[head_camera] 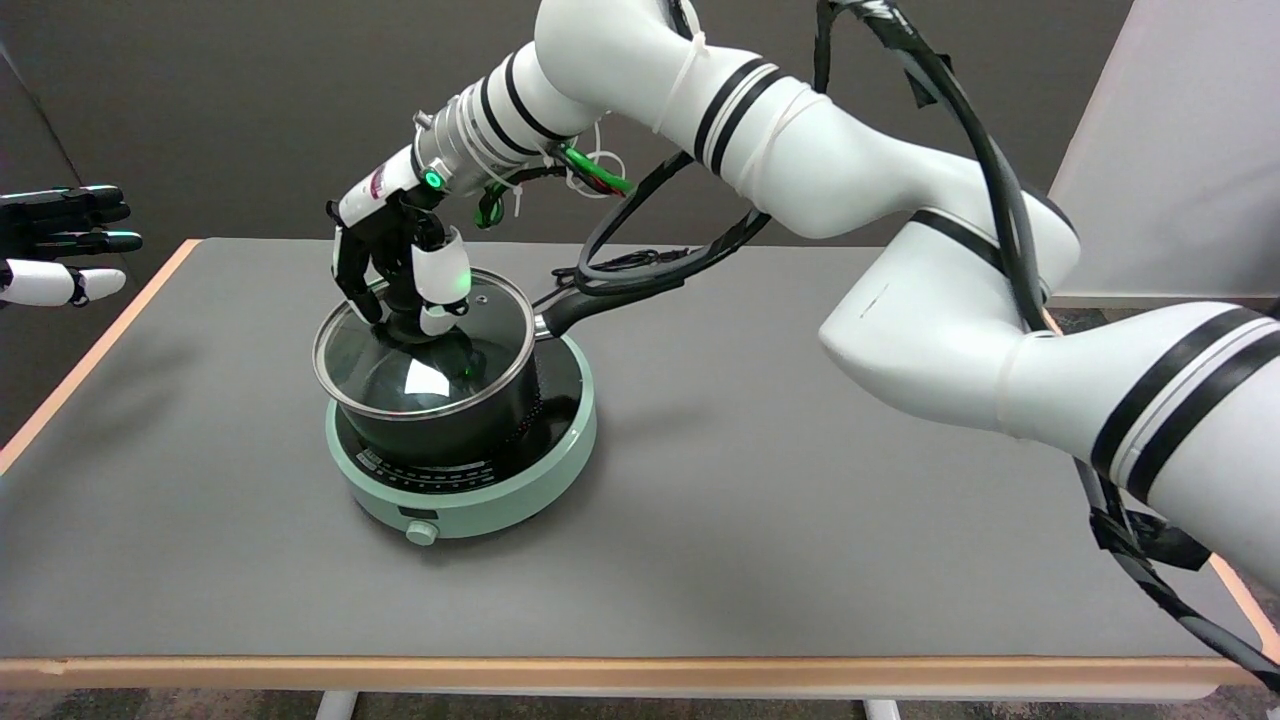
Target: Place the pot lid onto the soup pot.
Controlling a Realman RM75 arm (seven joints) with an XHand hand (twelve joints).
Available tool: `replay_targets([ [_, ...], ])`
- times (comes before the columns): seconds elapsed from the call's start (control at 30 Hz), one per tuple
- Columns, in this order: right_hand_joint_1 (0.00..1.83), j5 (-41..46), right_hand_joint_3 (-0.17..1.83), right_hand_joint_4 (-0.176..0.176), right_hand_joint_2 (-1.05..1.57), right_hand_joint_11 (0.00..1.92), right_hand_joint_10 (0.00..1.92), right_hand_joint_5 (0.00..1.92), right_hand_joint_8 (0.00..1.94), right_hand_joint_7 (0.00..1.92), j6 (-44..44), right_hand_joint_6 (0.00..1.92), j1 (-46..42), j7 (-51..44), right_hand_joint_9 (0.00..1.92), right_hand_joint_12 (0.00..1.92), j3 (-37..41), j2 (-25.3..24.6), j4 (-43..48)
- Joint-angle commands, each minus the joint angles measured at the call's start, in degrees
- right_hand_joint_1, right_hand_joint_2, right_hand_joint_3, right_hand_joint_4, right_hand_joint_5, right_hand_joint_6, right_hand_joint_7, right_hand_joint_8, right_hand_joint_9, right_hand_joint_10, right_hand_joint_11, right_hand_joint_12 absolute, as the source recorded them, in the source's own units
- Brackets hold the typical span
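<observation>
A black soup pot [470,420] stands on a round pale-green cooker [500,490] left of the table's middle, its black handle [575,305] pointing back right. A glass pot lid [425,360] with a metal rim lies over the pot's mouth, slightly tilted, its left edge a little high. My right hand [405,270] reaches down from above and grips the lid's black knob at the centre, with fingers closed round it. The knob itself is mostly hidden by the fingers.
The cooker has a small dial [421,533] at its front. The idle left hand [60,245] hangs in the air at the upper left. Black cables [640,265] trail behind the pot handle. The grey table [800,520] has a wooden edge.
</observation>
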Motion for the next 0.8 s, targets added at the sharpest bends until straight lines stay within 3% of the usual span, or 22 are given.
replay_targets([
  [0.03,1.12,0.05,0.96,0.176,0.71,0.04,1.45,0.62,0.72,0.78,-0.12,0.5,-0.07,-0.78,0.62,1.89,-0.09,-0.07,-0.1],
  [0.8,1.06,-2.55,0.91,0.176,0.7,0.0,1.34,0.64,0.64,0.78,1.12,0.36,0.49,-2.1,0.63,1.82,-0.09,0.01,0.75],
])
